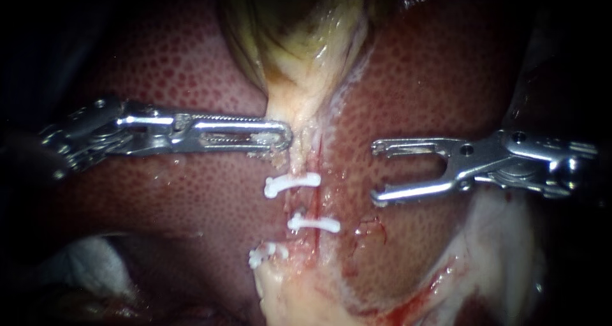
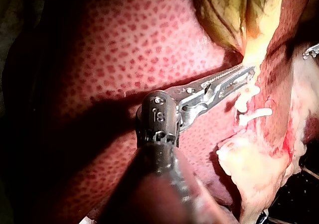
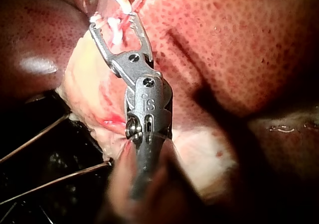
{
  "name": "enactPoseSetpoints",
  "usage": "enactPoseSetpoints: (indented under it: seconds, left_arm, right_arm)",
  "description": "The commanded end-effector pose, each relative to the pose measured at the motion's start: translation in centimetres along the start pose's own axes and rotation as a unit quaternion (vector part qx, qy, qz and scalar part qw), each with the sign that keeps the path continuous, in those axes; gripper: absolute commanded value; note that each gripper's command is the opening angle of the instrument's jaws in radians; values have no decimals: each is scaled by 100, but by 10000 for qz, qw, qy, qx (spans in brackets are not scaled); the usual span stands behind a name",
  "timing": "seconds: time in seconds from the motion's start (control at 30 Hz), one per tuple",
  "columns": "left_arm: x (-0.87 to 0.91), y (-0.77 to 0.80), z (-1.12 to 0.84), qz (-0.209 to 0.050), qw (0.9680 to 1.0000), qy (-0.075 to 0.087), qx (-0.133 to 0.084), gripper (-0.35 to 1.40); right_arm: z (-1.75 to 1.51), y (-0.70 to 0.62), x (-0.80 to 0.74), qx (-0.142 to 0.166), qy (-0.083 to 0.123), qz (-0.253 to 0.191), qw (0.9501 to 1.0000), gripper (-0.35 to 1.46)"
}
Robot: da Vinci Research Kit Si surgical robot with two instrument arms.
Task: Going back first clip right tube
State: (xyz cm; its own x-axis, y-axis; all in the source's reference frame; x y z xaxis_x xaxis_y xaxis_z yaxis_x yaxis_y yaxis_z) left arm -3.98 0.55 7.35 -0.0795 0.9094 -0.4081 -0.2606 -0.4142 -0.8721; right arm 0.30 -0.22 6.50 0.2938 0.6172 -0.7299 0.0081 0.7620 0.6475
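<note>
Down the middle, tube [image 1: 305,203]: pale, between liver [image 1: 191,64] lobes, below gallbladder [image 1: 299,32].
Clips [image 1: 292,184]: three white, crosswise on it, stacked.
Left instrument [image 1: 285,134]: jaws clenched on the gallbladder's pale neck, just above the top clip.
Right instrument [image 1: 375,173]: I see jaws spread, empty — well apart from the clips.

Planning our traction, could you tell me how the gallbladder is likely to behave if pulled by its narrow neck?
Probably floppy: the gallbladder shows loose folds tapering to its neck. Likely slippery, since its surface glistens wet. Possibly tear-prone: the thin neck at the left instrument looks frayed.
</note>
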Motion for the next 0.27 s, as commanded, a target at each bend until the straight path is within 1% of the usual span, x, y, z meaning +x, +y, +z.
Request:
enactPoseSetpoints:
  seconds: [0.03, 0.27]
  left_arm:
    - [0, 0, 0, 0, 10000, -1, 1, -35]
    - [1, 0, -1, -3, 10000, -2, -2, -35]
  right_arm:
    - [0, 0, 0, 0, 0, 0, 10000, 49]
    - [0, -1, 0, 2, 0, -1, 10000, 50]
